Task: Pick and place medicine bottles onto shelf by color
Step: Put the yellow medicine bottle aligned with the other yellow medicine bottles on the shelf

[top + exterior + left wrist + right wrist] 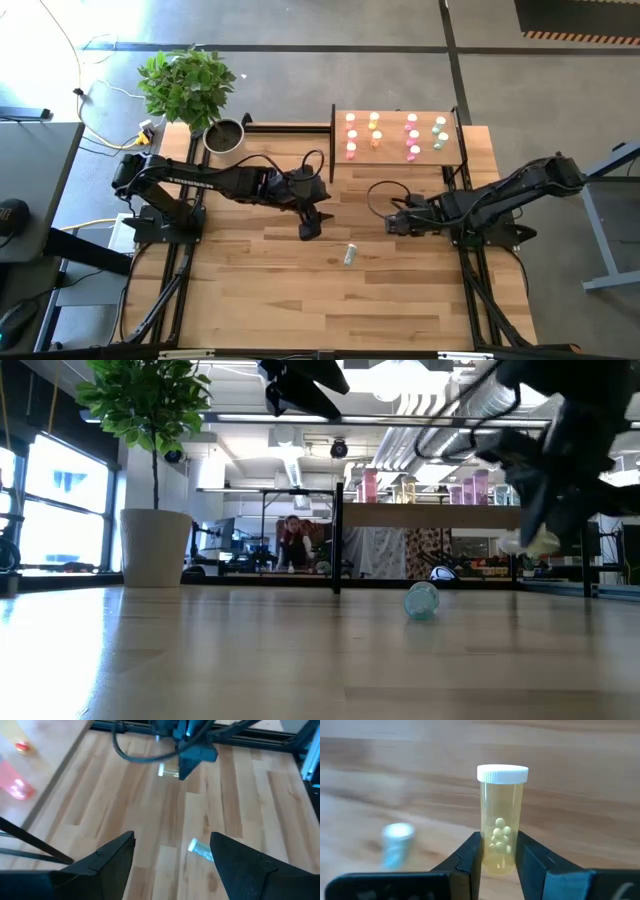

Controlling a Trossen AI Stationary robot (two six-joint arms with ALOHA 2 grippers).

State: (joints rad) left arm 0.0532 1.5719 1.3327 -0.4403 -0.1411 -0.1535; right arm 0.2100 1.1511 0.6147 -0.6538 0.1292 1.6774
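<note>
Right tool [497, 852] first: my fingers [470, 857] are clamped around a yellow medicine bottle [501, 820] with a white cap, sideways in the grip, little pale pills sitting low inside. In the high view that right tool [392, 222] sits above the table [260, 300], on the near side of the shelf [395, 155] and well short of it.

One bottle is loose: a pale green bottle [350, 255] lying on its side on the table, farther from the shelf than either tool. It shows again in the low view [421, 600], tipped over, and through the left wrist camera [201, 849].

My left tool [310, 226] hangs over the open table, short of the shelf, fingers [112, 857] spread wide with nothing between them, and the green bottle lies ahead of that gap.

Up on the shelf, bottles stand in four columns: pink, orange and yellow, pink again, pale green at the far end.

My read: the grasp is done and the carry is in hand. Next I'd lift the yellow bottle toward the shelf, line it up with the orange-and-yellow column, and set it down upright without knocking its neighbours. The green one looks like the left tool's job.
</note>
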